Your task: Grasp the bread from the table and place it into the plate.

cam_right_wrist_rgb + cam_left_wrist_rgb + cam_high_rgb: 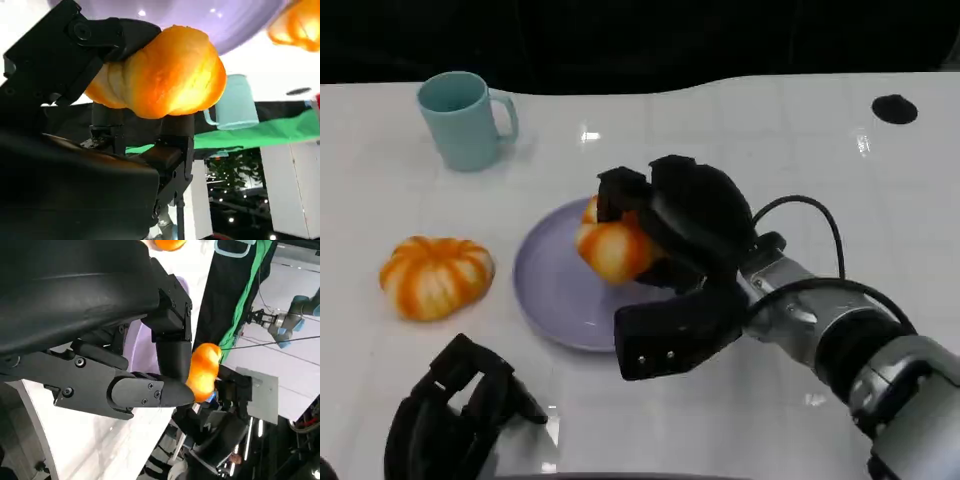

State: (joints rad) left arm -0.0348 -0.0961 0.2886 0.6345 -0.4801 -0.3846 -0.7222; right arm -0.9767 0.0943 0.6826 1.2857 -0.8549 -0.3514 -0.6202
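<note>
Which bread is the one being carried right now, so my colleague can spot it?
Find the lilac plate in the middle of the white table. Over it, the right hand grips an orange-and-white bun. The other bread, pumpkin-shaped, lies untouched on the table beside the plate, below the teal mug.

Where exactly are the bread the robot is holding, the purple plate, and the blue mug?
bread (613,250), head view, on its orange front, below the fingers.
purple plate (552,285), head view, on its bare left part.
blue mug (460,122), head view, on the middle of its wall.
</note>
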